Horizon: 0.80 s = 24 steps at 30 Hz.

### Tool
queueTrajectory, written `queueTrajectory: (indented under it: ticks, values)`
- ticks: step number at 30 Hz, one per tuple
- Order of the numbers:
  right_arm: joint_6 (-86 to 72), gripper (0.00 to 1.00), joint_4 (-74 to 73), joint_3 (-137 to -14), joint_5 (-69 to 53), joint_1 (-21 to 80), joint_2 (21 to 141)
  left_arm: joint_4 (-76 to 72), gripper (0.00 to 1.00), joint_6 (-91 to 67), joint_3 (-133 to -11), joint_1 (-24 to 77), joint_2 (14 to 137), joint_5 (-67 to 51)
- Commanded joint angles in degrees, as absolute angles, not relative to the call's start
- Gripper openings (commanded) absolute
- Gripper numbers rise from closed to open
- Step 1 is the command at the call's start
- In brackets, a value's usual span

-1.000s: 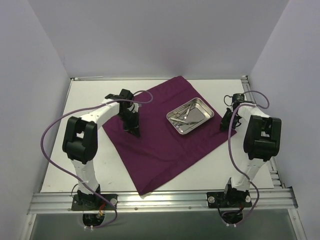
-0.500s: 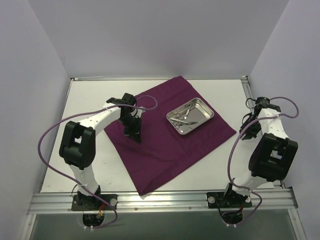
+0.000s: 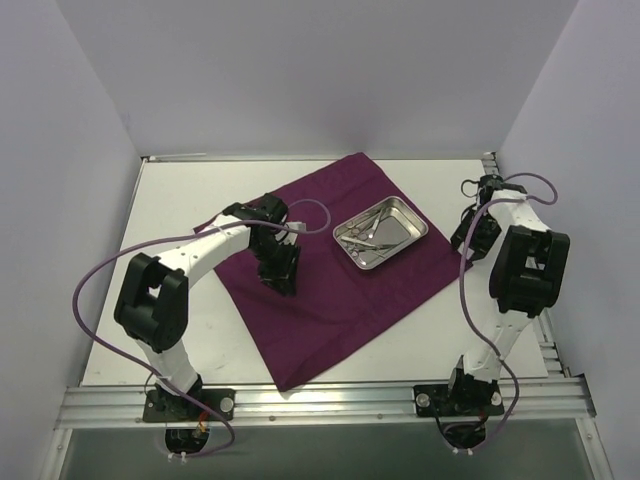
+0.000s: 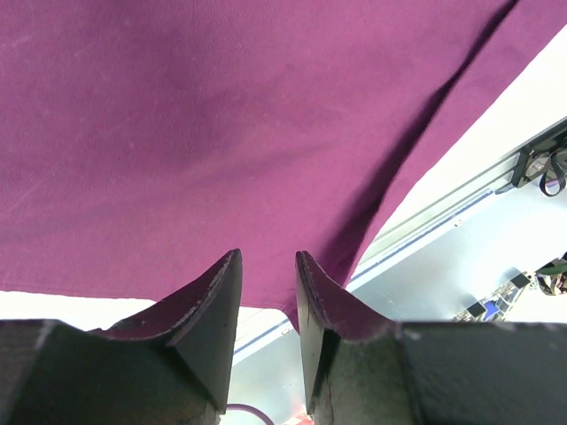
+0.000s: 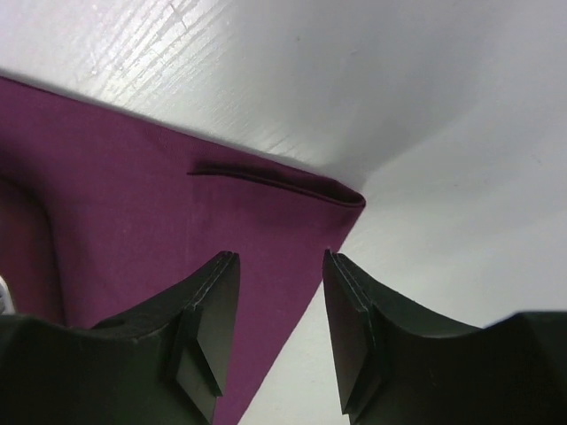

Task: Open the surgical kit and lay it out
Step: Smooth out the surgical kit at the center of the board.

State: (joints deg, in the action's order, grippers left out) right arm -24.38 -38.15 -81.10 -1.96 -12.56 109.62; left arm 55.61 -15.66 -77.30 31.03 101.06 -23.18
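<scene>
The surgical kit's dark purple cloth lies spread flat as a diamond on the white table. Its shiny steel tray sits on the cloth's far right part and holds small ring-handled instruments. My left gripper hovers over the cloth's left half, and in its wrist view the left gripper is open, with mostly cloth beyond the fingers. My right gripper is at the cloth's right corner. Its wrist view shows the right gripper open and empty above the folded corner.
White table shows on both sides of the cloth. An aluminium rail runs along the near edge, with both arm bases on it. Pale walls close in the left, back and right. A purple cable loops off the left arm.
Both grippers have gone from shut to open. The right one moved away from the cloth's right corner and came back. The left gripper moved right and nearer over the cloth.
</scene>
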Motion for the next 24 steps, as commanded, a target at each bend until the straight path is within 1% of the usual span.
queueTrajectory:
  ticks: [1, 7, 10, 13, 20, 23, 24]
  values:
    - [-27.07, 0.43, -41.66, -84.9, 2.72, -10.38, 111.7, 56.08, 0.4, -15.9, -77.08, 30.85, 97.82, -23.38]
    - [-28.65, 0.44, -42.71, -89.82, 4.39, -8.7, 114.52, 55.55, 0.41, -17.49, -75.24, 30.85, 97.03, -23.38]
    - [-29.35, 0.44, -43.07, -91.4, 4.83, -8.0, 115.84, 55.81, 0.44, -17.58, -74.53, 30.85, 96.5, -23.55]
    - [-29.44, 0.44, -43.24, -92.02, 4.83, -7.65, 117.68, 56.25, 0.47, -17.23, -74.09, 31.2, 96.33, -24.34]
    - [-29.53, 0.43, -42.54, -91.15, 6.77, -7.21, 120.58, 57.22, 0.47, -17.67, -72.52, 32.52, 94.75, -24.26]
    - [-29.71, 0.4, -42.28, -90.7, 6.94, -7.21, 121.2, 57.3, 0.47, -18.1, -71.9, 32.7, 93.87, -24.26]
    - [-29.88, 0.36, -42.1, -90.36, 7.12, -7.12, 121.2, 57.39, 0.47, -18.19, -71.72, 32.78, 93.61, -24.0]
